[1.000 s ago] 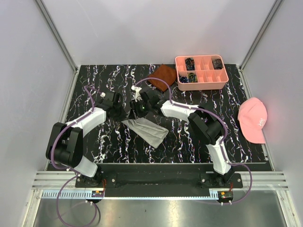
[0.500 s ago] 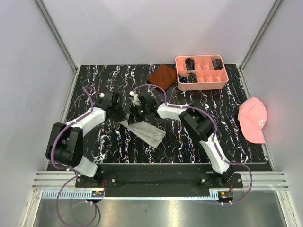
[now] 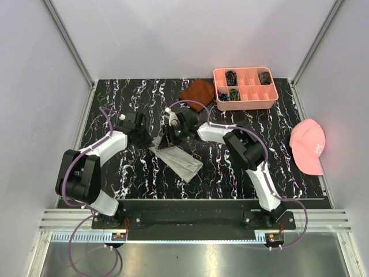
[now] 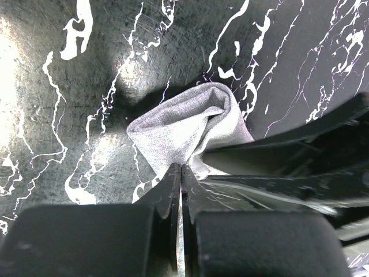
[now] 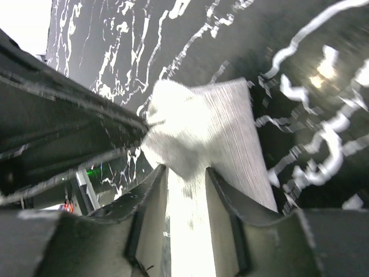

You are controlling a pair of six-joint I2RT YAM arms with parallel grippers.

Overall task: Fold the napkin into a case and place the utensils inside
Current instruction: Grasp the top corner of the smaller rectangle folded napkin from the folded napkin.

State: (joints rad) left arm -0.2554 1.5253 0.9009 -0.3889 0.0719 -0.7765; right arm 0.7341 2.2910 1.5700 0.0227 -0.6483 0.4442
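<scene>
While the left gripper [image 4: 180,168] has its jaws pressed together on a puckered edge of the napkin [image 4: 187,121], it pins the cloth's far left end, which I judge anchors it so that a fold can be drawn against it. Grey and plain, the napkin lies left of the counter's [image 3: 277,167] middle as a narrow layered strip slanting toward the near right, bunched where both arms meet it. Just right of that end, the right gripper [image 5: 185,173] straddles a raised fold, its jaws partly open and not clamped on it. Lifting that layer would likely open a pocket. No utensils show in any view. Farther right sit a brown cloth [image 3: 197,92], a pink tray [image 3: 247,104] and a pink cap [image 3: 308,147].
</scene>
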